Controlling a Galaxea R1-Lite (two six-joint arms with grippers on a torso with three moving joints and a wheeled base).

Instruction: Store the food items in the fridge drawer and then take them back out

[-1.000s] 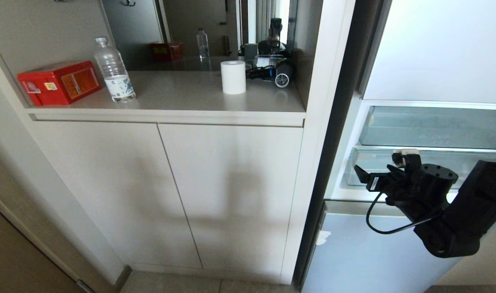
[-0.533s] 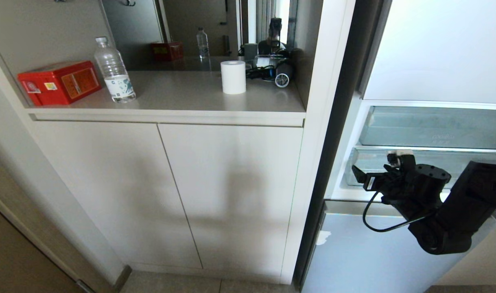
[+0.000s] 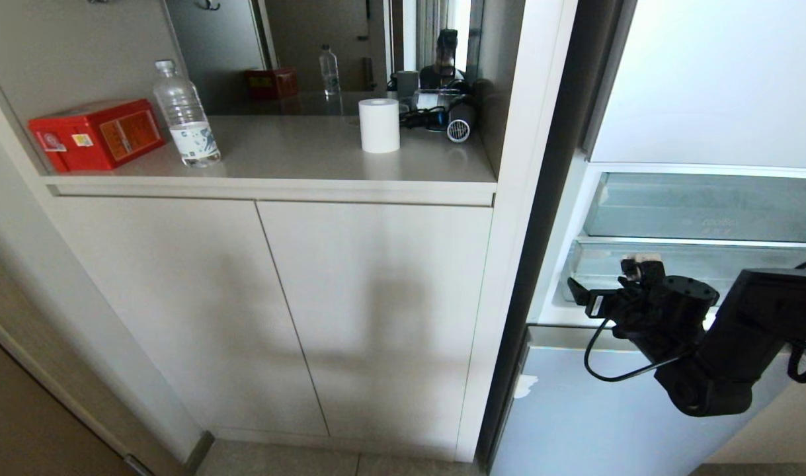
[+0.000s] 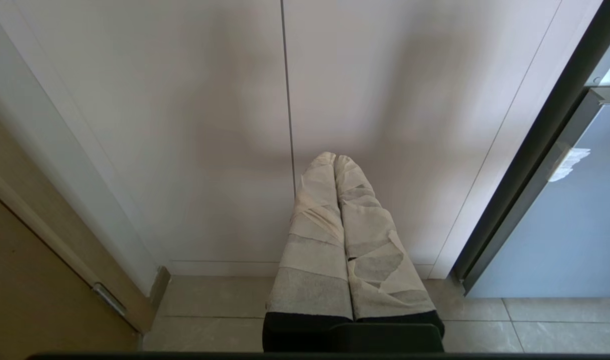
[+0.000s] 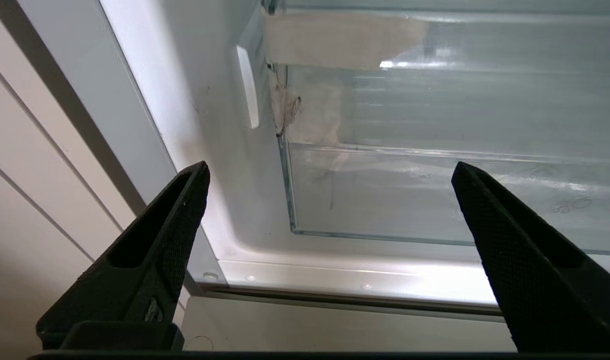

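The fridge drawer (image 3: 700, 268), a clear bin, sits in the open fridge (image 3: 707, 99) just under a shallower clear tray (image 3: 707, 205), with a glossy pale-blue panel (image 3: 588, 403) below it. No fruit shows in any view; the drawer's right end runs off the head view's edge, so part of its inside stays unseen. The right gripper (image 3: 607, 291) hangs right in front of the drawer's left corner, jaws spread wide, nothing between them. Its wrist camera gives what the head view can't: the drawer's (image 5: 435, 195) clear wall up close, a taped patch (image 5: 335, 37) at the corner of the tray above it, and both black fingers (image 5: 164, 235) well apart. Left of the fridge stands the cabinet (image 3: 277, 297). Only the left wrist view shows the left gripper (image 4: 337, 162), taped fingers pressed together, aimed at the cabinet doors (image 4: 284, 100) above the floor.
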